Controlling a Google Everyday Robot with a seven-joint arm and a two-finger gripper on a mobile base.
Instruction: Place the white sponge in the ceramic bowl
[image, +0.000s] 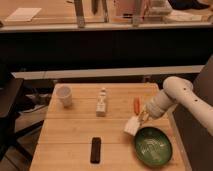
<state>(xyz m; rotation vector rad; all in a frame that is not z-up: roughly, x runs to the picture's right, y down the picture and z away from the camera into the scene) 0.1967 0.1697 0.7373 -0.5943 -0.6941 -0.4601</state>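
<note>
Wooden counter (75, 135) below a dark back wall, carrying a white cup (63, 95), a small white bottle (102, 103), an orange stick-like item (136, 104) and a flat black device (95, 149). The hand (140, 119), at the end of the white arm (175, 95) reaching in from the right, is clenched on the white sponge (131, 126). The sponge hangs tilted just beside the far-left rim of the ceramic bowl (153, 146), not yet over its middle.

Risk: letting go at this position would probably drop the sponge onto the rim or the counter, since little of it overlaps the bowl's opening. A soft block may also cling to one finger and tumble sideways. A low approach could nudge the glossy bowl toward the counter's near edge.
</note>
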